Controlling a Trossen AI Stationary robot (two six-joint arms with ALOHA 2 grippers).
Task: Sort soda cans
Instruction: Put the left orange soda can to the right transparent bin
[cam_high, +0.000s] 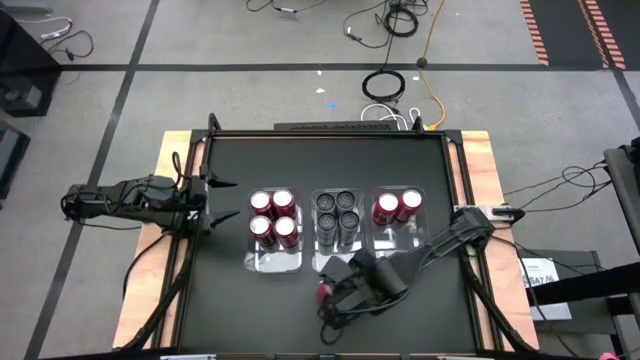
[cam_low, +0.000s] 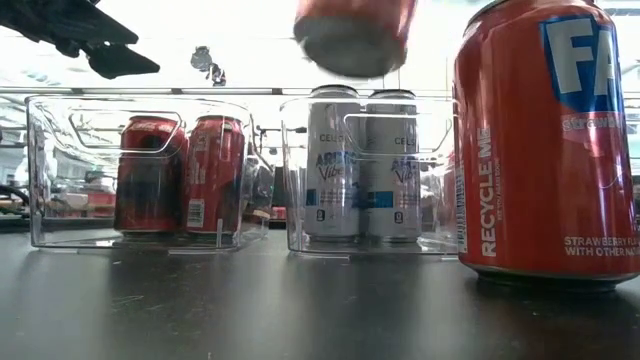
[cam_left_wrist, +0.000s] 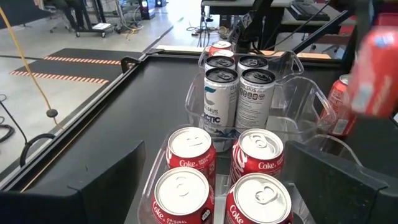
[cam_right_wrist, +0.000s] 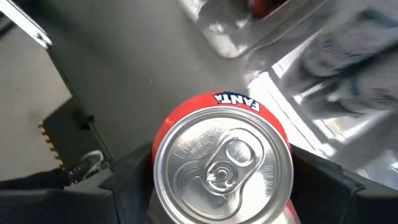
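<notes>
Red and silver, a Fanta can (cam_right_wrist: 222, 163) sits clamped between the fingers of the right end effector (cam_high: 335, 292), lifted off the black tabletop (cam_high: 225, 290) just in front of the middle bin (cam_high: 339, 256); from table level its base (cam_low: 352, 44) hangs in the air above that bin. The middle bin, a clear plastic one, holds four grey-topped Celsius cans (cam_high: 338, 210). To the left of the middle bin, a second clear bin (cam_high: 276, 260) holds four red Coke cans (cam_high: 273, 216). To the right of the middle bin, a third bin (cam_high: 400, 238) holds two red cans (cam_high: 397, 207) at its far end. Another red Fanta can (cam_low: 545, 140) stands upright on the tabletop very close to the low camera. The left end effector (cam_high: 222, 200) hovers left of the Coke bin, its fingers spread apart and gripping nothing.
</notes>
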